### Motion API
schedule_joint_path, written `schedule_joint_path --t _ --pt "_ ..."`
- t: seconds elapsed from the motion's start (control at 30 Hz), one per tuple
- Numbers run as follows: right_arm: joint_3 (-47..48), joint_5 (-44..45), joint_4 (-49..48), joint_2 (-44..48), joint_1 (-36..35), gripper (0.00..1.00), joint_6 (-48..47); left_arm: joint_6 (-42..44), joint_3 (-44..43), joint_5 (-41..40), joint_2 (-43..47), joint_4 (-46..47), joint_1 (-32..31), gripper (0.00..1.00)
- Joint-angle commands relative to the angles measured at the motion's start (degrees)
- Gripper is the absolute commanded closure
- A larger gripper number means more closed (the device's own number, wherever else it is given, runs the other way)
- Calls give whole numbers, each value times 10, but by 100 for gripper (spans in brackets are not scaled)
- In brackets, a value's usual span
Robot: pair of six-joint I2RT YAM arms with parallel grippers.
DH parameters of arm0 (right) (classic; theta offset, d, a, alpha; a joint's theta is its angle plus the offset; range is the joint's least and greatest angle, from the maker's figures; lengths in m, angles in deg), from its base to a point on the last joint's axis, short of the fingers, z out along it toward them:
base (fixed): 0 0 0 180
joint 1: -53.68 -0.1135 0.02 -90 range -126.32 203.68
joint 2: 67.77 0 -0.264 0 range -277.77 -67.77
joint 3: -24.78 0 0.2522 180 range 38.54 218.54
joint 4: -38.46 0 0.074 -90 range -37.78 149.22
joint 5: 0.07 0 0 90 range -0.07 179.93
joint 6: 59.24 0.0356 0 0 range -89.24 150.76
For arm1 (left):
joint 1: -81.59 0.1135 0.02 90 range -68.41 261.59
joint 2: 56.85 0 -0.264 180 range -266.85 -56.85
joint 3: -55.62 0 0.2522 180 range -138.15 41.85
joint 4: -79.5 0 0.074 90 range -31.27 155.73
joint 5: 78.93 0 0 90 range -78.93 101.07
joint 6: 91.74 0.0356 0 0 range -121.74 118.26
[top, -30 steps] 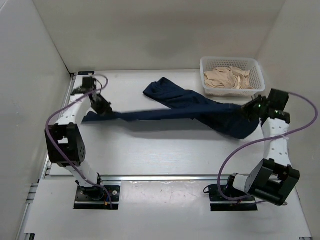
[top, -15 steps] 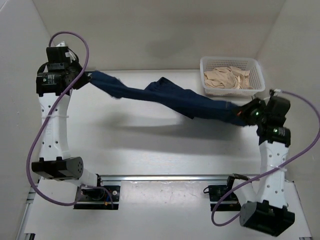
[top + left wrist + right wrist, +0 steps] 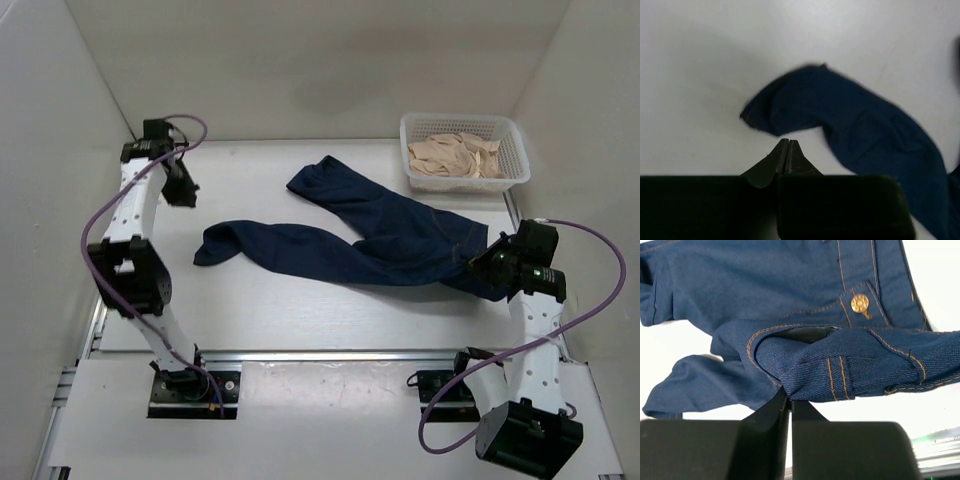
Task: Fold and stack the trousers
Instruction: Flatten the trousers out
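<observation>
The dark navy trousers (image 3: 400,245) lie spread across the table. One leg ends at the left (image 3: 210,248), and the other runs to the back middle (image 3: 318,175). My left gripper (image 3: 183,192) is shut and empty, hovering behind and left of the left leg end. In the left wrist view its gripper (image 3: 787,144) stands just short of that leg end (image 3: 790,102). My right gripper (image 3: 482,266) is shut on the waistband at the right end. In the right wrist view its gripper (image 3: 790,396) pinches the stitched waistband fold (image 3: 835,372), below a brass button (image 3: 860,303).
A white basket (image 3: 412,128) with beige cloth (image 3: 455,155) in it stands at the back right, close behind the trousers' waist. White walls close in the left, back and right sides. A metal rail (image 3: 320,355) runs along the near table edge.
The left gripper has let go of the leg end, which has dropped onto the table at the left. The left arm has risen a little. The right gripper has lowered the waistband toward the near right.
</observation>
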Motion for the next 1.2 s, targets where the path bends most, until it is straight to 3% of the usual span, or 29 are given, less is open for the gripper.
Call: schedule_joint_path --t 0.0,0.07,0.1,0.17,0.23,0.3,0.67,0.73,0.77,0.83,0.93,1.17 --pt "35 3 -43 -32 2 100 -21 -16 121 37 167 63 41 90" --pt "35 -3 -58 -44 2 100 -27 -22 207 95 176 84 46 87" --pt "35 -3 -59 -51 2 100 -27 -22 228 113 176 95 40 79" --pt "35 -3 -66 -59 2 100 -27 -28 260 123 165 121 22 48" --pt "35 -11 -72 -68 2 100 -32 -49 291 122 142 134 -8 35" --pt "40 -11 -72 -74 2 100 -32 -59 307 117 127 161 -20 29" --pt "40 -40 -77 -86 2 100 -38 -70 276 76 -15 190 -25 27" --pt "40 -40 -77 -86 2 100 -38 -61 265 69 -36 190 -25 37" --pt "40 -40 -77 -81 2 100 -38 -56 254 69 -41 184 -13 49" --pt "45 -34 -77 -80 2 100 -38 -51 238 69 -48 172 6 90" --pt "66 -34 -77 -86 2 100 -38 -33 164 53 -42 126 45 90" --pt "133 -25 -77 -99 2 100 -27 -26 -167 1 -27 -11 93 90"
